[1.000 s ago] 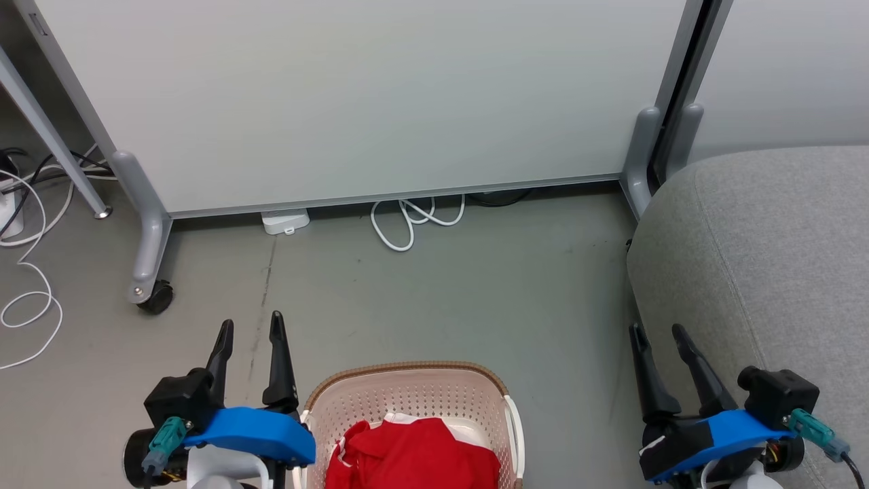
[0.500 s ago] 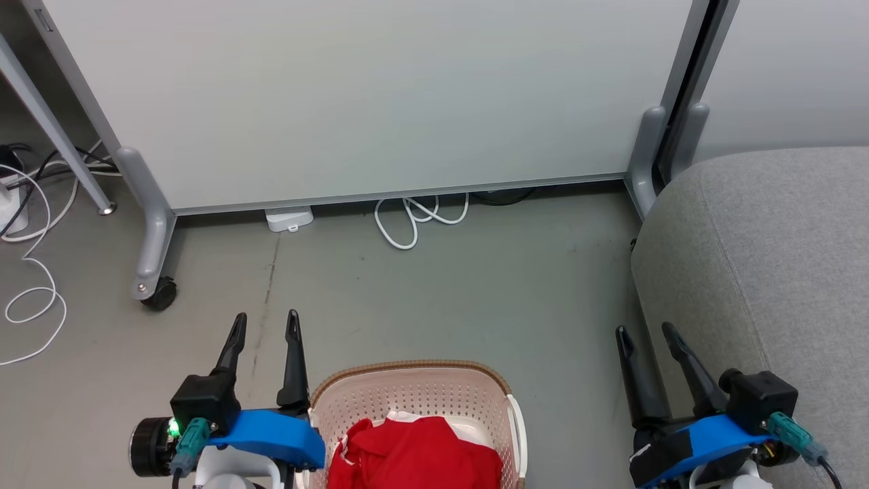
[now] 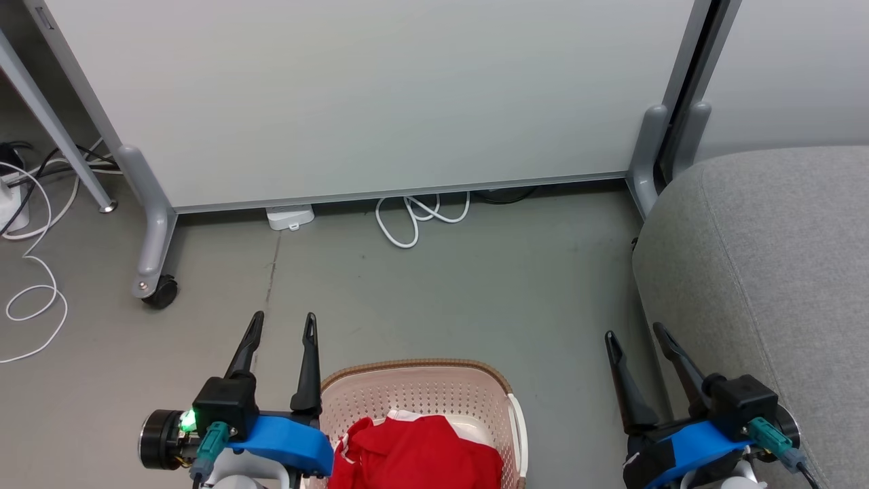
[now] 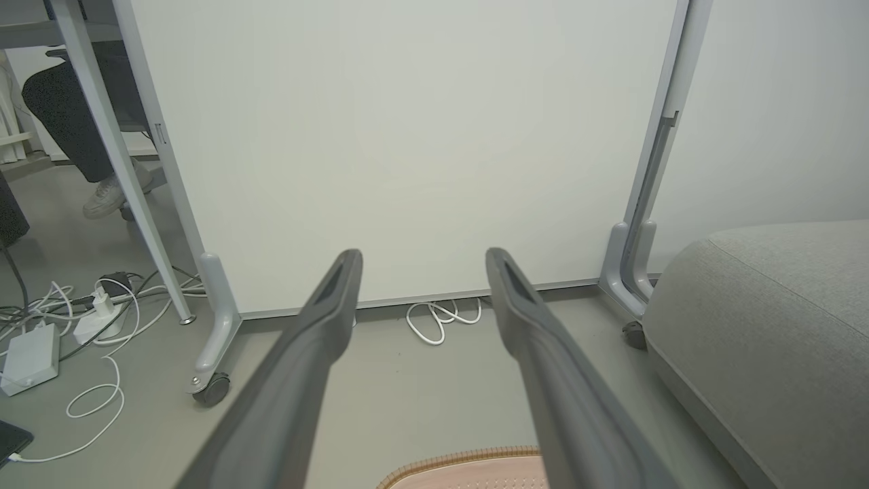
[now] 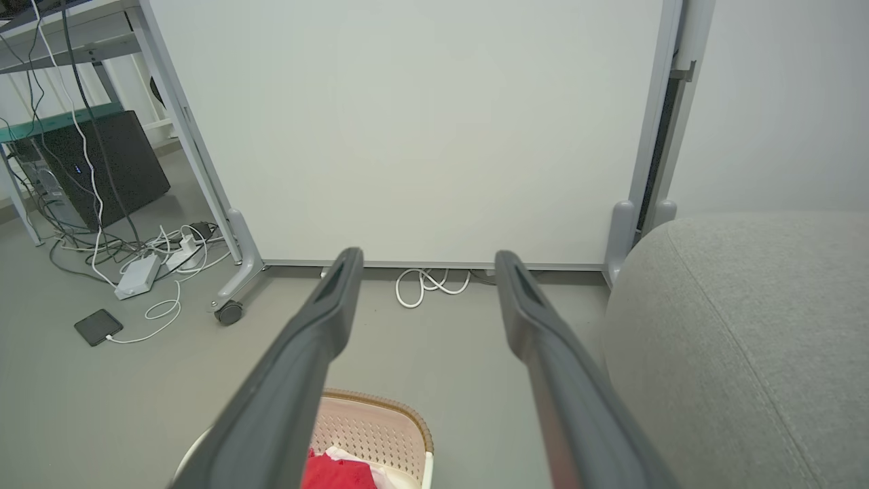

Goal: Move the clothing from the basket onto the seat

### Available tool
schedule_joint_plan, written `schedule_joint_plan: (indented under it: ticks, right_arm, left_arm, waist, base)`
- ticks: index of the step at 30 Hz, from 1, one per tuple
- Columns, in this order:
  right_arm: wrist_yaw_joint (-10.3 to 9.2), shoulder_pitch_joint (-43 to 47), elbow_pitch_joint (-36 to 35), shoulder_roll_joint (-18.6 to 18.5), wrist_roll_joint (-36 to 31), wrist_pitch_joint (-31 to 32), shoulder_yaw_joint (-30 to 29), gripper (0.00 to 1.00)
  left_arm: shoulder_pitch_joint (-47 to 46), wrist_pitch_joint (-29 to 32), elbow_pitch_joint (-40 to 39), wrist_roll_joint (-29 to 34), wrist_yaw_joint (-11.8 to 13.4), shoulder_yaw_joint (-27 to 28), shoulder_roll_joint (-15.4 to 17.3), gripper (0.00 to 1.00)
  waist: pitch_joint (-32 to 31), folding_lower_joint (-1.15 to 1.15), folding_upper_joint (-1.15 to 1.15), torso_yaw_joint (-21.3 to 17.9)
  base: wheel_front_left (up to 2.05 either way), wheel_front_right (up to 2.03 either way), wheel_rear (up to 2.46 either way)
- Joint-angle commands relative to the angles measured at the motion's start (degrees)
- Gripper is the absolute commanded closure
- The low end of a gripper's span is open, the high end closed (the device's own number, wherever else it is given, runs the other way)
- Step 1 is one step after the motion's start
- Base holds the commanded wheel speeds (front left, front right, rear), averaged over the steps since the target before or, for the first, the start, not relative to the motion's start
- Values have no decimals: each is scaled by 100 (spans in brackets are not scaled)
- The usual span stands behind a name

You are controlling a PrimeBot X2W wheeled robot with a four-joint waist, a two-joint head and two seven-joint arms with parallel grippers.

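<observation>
The cream basket with its brown rim stands on the floor at the head view's bottom centre. Bright red clothing with white trim lies bunched inside it; a corner of the clothing also shows low in the right wrist view. My left gripper hovers just left of the basket, open and empty. My right gripper is open too, between the basket and the grey seat at the right. The basket's rim peeks in below the left fingers.
A white partition panel on grey castor legs blocks the far side. White cables and a small white box lie at its base. More cables and adapters sit at the left, with a person's shoe beyond.
Both grippers have drifted inward: the left one moved right toward the basket, the right one moved left. Each stays open. The camera shifted slightly.
</observation>
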Motion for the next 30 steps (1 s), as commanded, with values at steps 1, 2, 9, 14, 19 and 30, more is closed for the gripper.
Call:
schedule_joint_plan:
  ticks: [1,2,9,14,19,30]
  right_arm:
    - [7,-69,13,-32,-149,-48,16,0]
    - [7,-70,18,-32,-187,-63,19,0]
    - [8,-78,68,-33,-454,-130,28,0]
    - [8,-76,127,-33,-495,-148,25,0]
    - [8,-77,169,-33,-425,-147,25,0]
    - [8,-91,219,-32,-364,-147,38,0]
  left_arm:
    - [-85,-57,15,139,-15,-16,1,0]
    - [-85,-63,31,177,-32,-22,-3,0]
    - [-90,-131,170,434,-107,-67,-33,0]
    - [-111,-153,275,455,-186,-53,-48,0]
    - [-133,-153,346,414,-243,-31,-62,0]
    - [-118,-153,403,417,-287,5,-77,0]
  waist:
    - [1,0,0,5]
    - [1,0,0,8]
    - [4,0,0,28]
    - [-7,0,0,45]
    - [-14,0,0,49]
    - [-13,0,0,25]
  base:
    - [0,0,0]
    - [0,0,0]
    - [0,0,0]
    - [0,0,0]
    - [0,0,0]
    - [0,0,0]
